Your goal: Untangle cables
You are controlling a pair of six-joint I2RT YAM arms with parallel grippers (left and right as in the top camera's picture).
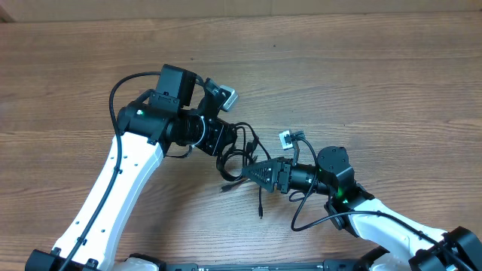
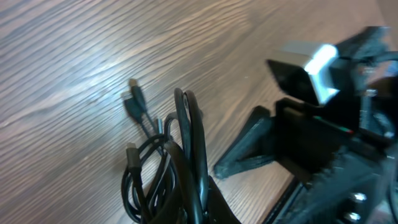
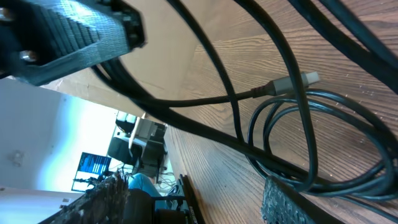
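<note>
Black cables point(image 1: 242, 150) bunched in the air between arms, clamped in left hand point(image 1: 226, 144); right hand point(image 1: 252, 173) apart, cords crossing gap. Risk: right grabs several strands together, pull tightens knot, or bunch slips from left.

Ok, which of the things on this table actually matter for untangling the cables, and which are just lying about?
For the job: cables, left gripper shut on them, right gripper open at the bundle.
Just there: table, thick arm wiring.
</note>
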